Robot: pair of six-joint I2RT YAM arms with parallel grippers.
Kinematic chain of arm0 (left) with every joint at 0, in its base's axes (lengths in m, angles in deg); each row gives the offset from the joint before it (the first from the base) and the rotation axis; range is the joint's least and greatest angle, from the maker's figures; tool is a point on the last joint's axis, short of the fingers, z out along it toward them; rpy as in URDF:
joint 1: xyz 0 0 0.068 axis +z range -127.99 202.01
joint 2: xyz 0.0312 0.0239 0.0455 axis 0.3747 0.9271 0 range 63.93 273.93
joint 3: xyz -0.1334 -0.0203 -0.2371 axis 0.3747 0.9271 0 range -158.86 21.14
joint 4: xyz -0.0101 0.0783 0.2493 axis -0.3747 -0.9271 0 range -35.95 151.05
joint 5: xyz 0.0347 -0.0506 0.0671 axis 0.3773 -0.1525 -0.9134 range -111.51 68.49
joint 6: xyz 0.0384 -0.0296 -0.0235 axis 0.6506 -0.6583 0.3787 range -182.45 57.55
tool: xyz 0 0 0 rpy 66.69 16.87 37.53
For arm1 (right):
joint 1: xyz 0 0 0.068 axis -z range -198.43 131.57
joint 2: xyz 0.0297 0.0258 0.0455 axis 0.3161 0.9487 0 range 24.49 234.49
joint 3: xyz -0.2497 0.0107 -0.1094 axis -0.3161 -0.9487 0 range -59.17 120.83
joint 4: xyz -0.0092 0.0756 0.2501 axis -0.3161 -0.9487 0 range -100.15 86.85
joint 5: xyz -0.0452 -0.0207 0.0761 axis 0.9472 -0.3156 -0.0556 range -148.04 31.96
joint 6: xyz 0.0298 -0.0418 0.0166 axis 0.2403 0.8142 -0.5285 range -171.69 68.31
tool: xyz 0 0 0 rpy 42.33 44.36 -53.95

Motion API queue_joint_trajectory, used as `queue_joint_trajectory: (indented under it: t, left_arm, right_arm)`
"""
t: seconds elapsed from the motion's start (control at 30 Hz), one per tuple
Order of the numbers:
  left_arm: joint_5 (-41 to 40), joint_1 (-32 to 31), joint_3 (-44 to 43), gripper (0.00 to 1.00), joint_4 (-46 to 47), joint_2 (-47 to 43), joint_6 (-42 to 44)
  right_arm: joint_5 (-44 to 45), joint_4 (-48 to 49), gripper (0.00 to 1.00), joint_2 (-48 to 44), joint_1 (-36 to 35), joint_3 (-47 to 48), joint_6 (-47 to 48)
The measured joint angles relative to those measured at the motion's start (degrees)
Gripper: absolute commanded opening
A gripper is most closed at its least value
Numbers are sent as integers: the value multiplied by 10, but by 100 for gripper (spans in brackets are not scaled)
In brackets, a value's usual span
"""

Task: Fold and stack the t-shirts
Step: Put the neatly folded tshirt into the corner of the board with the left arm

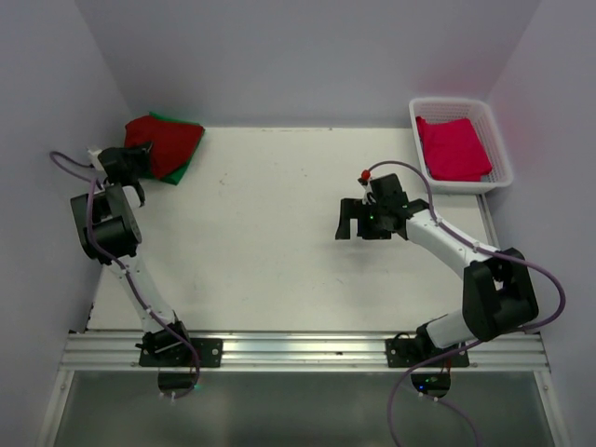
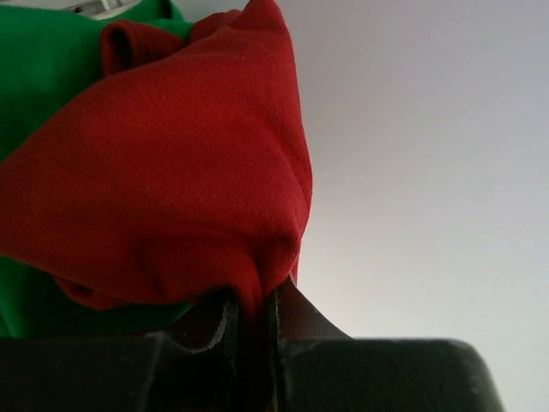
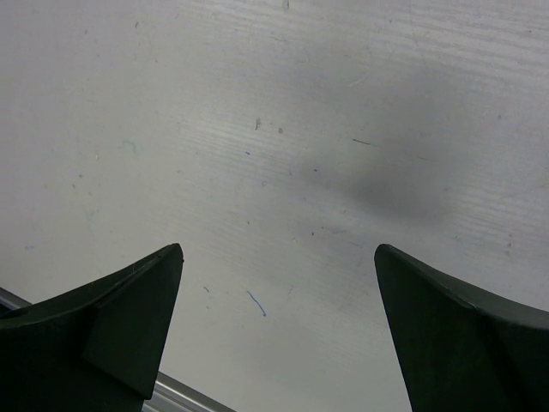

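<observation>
A folded red t-shirt [image 1: 166,142] lies on a folded green t-shirt [image 1: 182,171] at the far left corner of the table. My left gripper [image 1: 130,182] sits at the stack's near left edge. In the left wrist view it [image 2: 254,300] is shut on a fold of the red t-shirt [image 2: 171,172], with the green t-shirt [image 2: 43,69] underneath. My right gripper [image 1: 361,222] hovers open and empty over bare table right of centre; in the right wrist view it [image 3: 279,257] has only the tabletop between its wide-apart fingers. A pink folded t-shirt [image 1: 453,147] lies in the white basket [image 1: 498,140].
The white basket stands at the far right corner. Grey walls close in the table on the left, back and right. A metal rail [image 1: 307,349] runs along the near edge, and shows in the right wrist view [image 3: 171,396].
</observation>
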Motion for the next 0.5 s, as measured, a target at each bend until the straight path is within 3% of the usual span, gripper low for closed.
queue_joint_trajectory:
  t: [0.4,0.47,0.5]
  left_arm:
    - [-73,-21,-1,0,-142,-49,-25]
    - [-84,-23,-1,4,-157,-52,-26]
    - [-92,-24,-1,13,-164,-52,-29]
  right_arm:
    - [-14,31,99,0,0,-7,-2]
    - [-15,34,99,0,0,-12,-2]
    - [-15,35,99,0,0,-14,-2]
